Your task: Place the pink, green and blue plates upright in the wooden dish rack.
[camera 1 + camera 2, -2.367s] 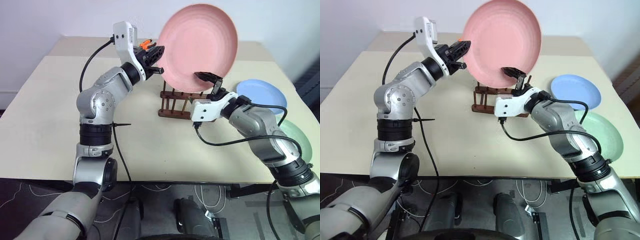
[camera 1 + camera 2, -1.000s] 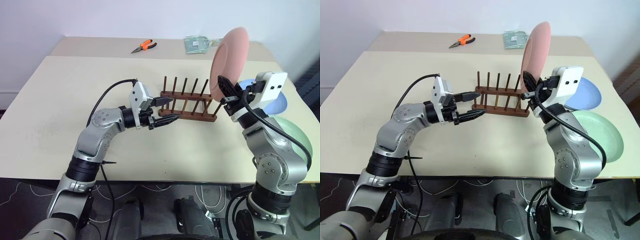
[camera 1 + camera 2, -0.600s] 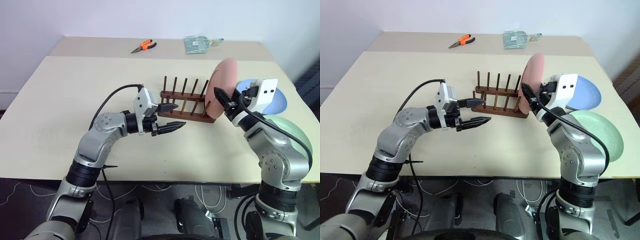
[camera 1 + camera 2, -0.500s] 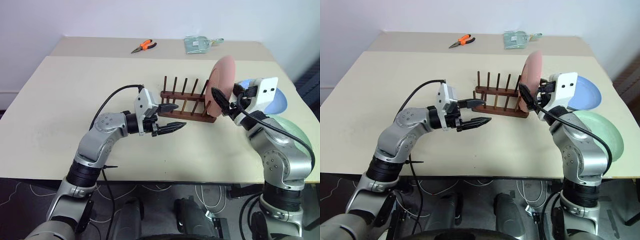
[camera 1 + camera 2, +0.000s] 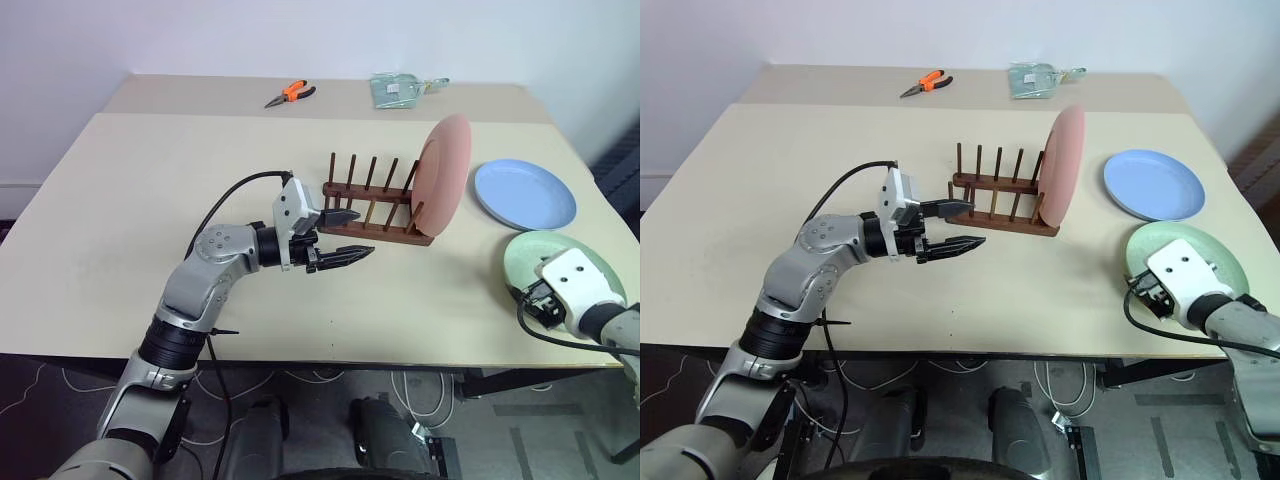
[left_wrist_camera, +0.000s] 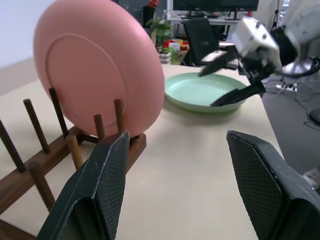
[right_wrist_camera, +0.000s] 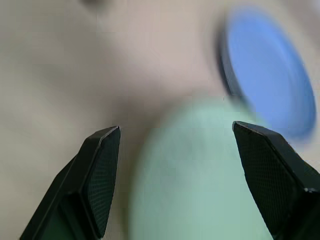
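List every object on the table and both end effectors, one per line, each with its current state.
pink plate: upright, at the right end of the rack
wooden dish rack: holds one plate, other slots free
blue plate: flat on the table
green plate: flat on the table
pliers: lying at the far edge
left end effector: open, empty
right end effector: open, above the green plate

The pink plate [image 5: 441,176], carried high moments ago, now stands upright in the wooden dish rack [image 5: 375,212] at its right end. The right gripper [image 7: 170,175] has let go of it, its fingers spread, and swung away to the table's right edge, over the green plate [image 5: 1210,247].
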You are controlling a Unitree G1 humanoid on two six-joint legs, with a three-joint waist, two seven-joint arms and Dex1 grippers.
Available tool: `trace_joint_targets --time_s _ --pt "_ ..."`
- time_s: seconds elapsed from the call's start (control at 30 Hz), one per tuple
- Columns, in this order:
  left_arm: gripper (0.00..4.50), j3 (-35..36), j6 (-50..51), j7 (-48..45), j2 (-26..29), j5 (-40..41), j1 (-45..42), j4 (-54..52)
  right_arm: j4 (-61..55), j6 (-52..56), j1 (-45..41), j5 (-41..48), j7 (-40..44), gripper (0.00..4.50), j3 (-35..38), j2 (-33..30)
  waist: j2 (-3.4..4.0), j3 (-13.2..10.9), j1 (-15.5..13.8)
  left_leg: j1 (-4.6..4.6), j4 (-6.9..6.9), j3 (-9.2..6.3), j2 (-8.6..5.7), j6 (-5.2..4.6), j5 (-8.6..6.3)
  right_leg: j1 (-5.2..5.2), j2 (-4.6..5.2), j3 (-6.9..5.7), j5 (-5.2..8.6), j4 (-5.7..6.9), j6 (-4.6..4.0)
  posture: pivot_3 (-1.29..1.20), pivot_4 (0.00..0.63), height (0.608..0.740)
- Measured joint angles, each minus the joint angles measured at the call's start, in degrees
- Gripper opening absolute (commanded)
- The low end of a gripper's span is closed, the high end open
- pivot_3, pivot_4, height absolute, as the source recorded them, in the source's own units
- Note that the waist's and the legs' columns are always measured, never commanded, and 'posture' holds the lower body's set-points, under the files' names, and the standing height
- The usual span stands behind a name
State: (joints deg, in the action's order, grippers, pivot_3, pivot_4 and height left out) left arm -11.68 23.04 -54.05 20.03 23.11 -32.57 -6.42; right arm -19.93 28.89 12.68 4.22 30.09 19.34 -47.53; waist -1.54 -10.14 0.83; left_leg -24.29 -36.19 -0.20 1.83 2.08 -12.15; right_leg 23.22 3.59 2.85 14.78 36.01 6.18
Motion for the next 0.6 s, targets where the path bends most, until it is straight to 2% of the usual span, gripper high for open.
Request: trace_joint_targets --time_s 0.07,0.2,0.23,0.47,0.6 --pt "3.18 -0.46 -0.05 -0.24 -0.4 -0.07 -0.46 0.33 1.15 0.57 -0.05 -0.94 -0.71 2.3 -1.55 1.39 0.01 0.0 0.03 0.0 0.01 -0.01 0.0 0.0 0.0 0.01 -0.01 0.0 0.0 0.01 0.0 0.0 0.15 0.726" --pt "3.18 -0.47 -0.19 -0.72 -0.12 -0.11 -0.76 0.36 3.51 2.08 -0.91 -1.76 -2.17 0.22 -2.51 2.47 0.03 0.01 -0.09 -0.03 -0.03 0.0 -0.01 0.0 0.0 0.01 0.0 0.01 0.0 0.0 0.01 0.0 0.15 0.726" --pt "3.18 -0.47 -0.19 -0.76 0.03 -0.11 -0.76 0.36 4.06 2.47 -1.36 -1.78 -2.55 0.06 -2.48 2.69 0.04 0.01 -0.11 -0.03 -0.03 0.0 -0.01 0.0 0.0 0.01 0.0 0.01 0.0 0.0 0.01 0.0 0.15 0.726" --pt "3.18 -0.39 -1.51 -0.48 0.6 -0.6 -0.76 1.02 3.86 -1.96 -2.46 -4.36 -5.3 0.06 -0.07 2.67 0.05 0.01 -0.11 -0.03 -0.02 0.0 -0.01 0.0 0.0 0.01 0.0 0.01 0.0 0.0 0.02 0.0 0.15 0.726" --pt "3.18 -0.17 -3.98 1.06 -0.3 -1.91 -0.76 3.53 -0.42 -3.78 -4.22 -10.46 -10.01 0.06 2.01 1.34 0.06 0.01 -0.08 -0.03 -0.02 0.0 -0.01 0.0 0.0 0.02 -0.01 0.01 0.01 0.01 0.03 0.0 0.15 0.726"
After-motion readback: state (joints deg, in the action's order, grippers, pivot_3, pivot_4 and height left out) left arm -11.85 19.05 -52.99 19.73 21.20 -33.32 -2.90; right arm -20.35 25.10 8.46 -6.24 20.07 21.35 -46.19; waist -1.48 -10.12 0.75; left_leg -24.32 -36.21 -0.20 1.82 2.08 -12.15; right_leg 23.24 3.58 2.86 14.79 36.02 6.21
